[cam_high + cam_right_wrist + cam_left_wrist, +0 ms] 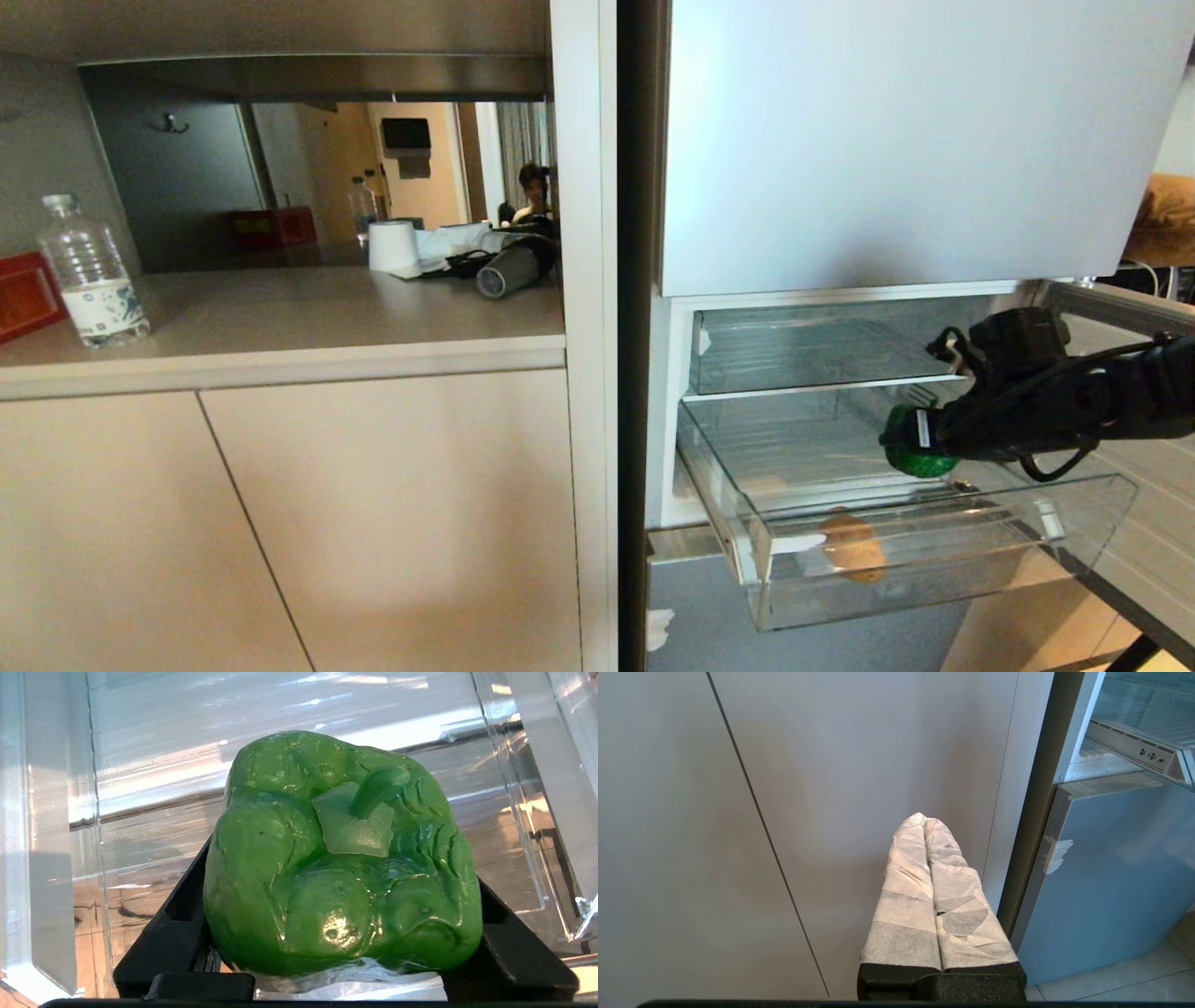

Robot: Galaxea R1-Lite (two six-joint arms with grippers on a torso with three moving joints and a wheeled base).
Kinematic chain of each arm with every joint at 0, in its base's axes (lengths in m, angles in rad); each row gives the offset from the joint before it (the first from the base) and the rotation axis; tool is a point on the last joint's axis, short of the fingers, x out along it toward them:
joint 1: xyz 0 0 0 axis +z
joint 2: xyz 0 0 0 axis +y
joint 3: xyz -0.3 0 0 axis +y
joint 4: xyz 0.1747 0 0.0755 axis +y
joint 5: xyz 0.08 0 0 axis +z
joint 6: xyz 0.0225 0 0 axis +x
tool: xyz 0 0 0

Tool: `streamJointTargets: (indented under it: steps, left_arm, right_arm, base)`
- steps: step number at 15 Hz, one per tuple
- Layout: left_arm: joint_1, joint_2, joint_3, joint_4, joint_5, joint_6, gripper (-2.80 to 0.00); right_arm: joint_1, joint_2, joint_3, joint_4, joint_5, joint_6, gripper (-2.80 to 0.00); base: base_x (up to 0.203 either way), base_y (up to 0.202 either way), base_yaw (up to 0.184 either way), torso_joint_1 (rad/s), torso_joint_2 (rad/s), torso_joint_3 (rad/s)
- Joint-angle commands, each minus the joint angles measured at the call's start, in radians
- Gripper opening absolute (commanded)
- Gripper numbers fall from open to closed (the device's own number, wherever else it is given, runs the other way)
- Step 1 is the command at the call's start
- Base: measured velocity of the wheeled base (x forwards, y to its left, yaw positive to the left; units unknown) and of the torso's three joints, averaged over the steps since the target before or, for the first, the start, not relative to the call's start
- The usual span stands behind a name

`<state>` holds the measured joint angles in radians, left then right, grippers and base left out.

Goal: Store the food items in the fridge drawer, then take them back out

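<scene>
The glossy dark green lobed bell pepper (341, 858) sat clamped between the jaws of the right gripper (920, 439), stem toward the camera, above the wide clear plastic fridge drawer (934, 569), which stood pulled out. The tan-brown oval potato (851, 547) lay at the drawer's front. The pepper's skin looked slick and its body light and probably hollow, so a broad grip across the lobes seemed soundest. The left gripper (924, 826), pads together, hung before a beige cabinet door (738, 835).
</scene>
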<state>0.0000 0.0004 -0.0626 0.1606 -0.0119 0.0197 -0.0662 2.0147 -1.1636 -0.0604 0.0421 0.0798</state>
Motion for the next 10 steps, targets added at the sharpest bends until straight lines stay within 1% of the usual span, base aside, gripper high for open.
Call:
streamJointTargets:
  steps: [1, 4, 10]
  left_arm:
    - [0.0, -0.002, 0.0, 0.0, 0.0, 0.0, -2.8]
    - [0.0, -0.002, 0.0, 0.001, 0.0, 0.0, -2.8]
    - [0.0, -0.002, 0.0, 0.0, 0.0, 0.0, -2.8]
  right_arm:
    - [-0.001, -0.008, 0.006, -0.002, 0.001, 0.004, -2.8]
    - [-0.001, -0.089, 0.036, -0.002, 0.002, 0.012, -2.8]
    - [0.0, -0.279, 0.161, -0.002, 0.004, 0.007, -2.8]
  base:
    - [0.0, 0.0, 0.0, 0.0, 0.0, 0.0]
    - [0.0, 0.0, 0.0, 0.0, 0.0, 0.0]
    - [0.0, 0.0, 0.0, 0.0, 0.0, 0.0]
